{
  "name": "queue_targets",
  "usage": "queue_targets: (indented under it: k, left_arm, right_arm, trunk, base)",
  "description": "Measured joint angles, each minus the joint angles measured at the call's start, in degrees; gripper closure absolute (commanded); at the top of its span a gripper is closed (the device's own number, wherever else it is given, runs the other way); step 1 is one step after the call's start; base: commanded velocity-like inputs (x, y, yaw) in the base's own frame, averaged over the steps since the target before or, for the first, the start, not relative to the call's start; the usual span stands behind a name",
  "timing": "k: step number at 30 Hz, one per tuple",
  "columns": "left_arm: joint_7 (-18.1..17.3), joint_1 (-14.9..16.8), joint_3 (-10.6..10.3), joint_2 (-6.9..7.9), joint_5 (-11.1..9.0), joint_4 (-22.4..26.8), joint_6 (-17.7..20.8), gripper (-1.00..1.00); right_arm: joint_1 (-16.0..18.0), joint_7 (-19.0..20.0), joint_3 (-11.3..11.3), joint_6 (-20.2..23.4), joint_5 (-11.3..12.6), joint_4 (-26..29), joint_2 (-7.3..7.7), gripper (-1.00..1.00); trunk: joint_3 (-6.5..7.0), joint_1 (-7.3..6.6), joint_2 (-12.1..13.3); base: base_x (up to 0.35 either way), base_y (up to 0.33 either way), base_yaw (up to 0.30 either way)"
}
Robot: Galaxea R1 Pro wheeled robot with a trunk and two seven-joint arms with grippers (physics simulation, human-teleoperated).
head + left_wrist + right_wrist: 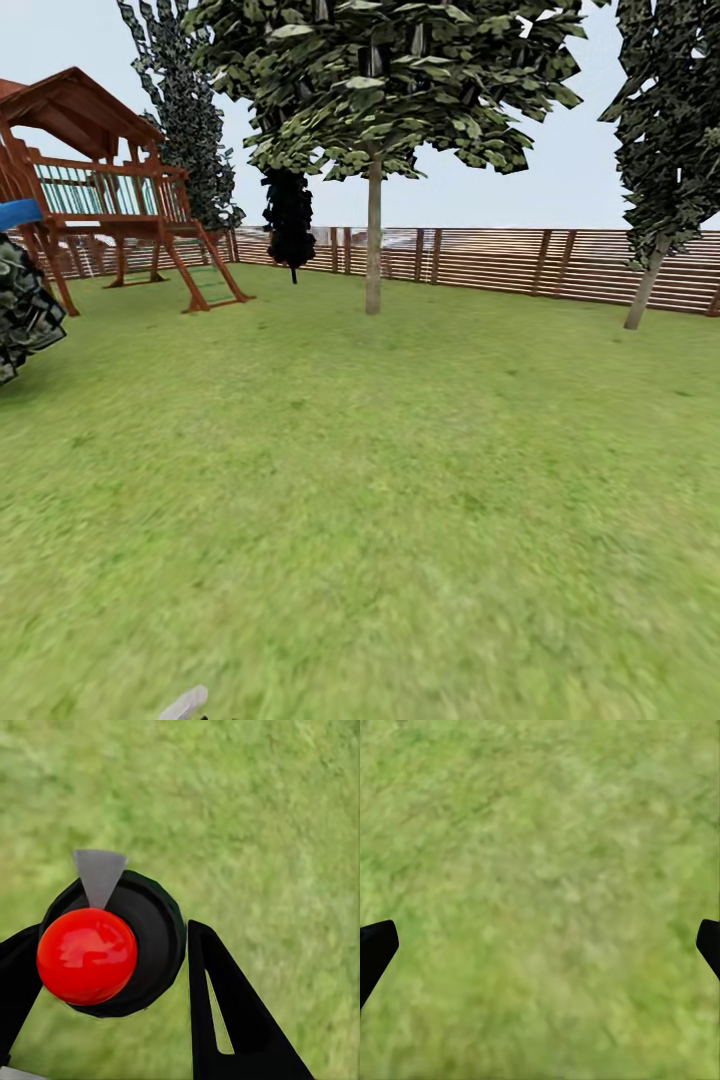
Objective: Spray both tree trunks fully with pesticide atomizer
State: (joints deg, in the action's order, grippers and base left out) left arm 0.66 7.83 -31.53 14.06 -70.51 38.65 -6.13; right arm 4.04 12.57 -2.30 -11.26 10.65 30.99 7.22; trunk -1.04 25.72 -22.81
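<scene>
Presently, the pesticide atomizer [112,945] is being pinched by the left end effector [105,982] over the lawn [400,480]. The right end effector [540,945] is being held spread. A tree trunk [374,240] is being shown far ahead.

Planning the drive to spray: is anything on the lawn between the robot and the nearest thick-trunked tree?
Nothing visible. Open grass runs straight up to the tree trunk. The play tower stands off to the left, the fence behind the tree.
</scene>
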Motion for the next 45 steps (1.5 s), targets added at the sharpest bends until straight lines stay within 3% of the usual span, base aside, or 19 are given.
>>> queue_targets:
  k: [45]
  left_arm:
    - [-0.10,0.00,0.02,0.00,0.07,0.00,0.00,1.00]
  right_arm:
    - [0.01,0.00,-0.09,0.00,0.00,0.09,0.00,-1.00]
  trunk:
    - [0.00,0.00,0.00]
  base:
    - [0.333,0.000,0.000]
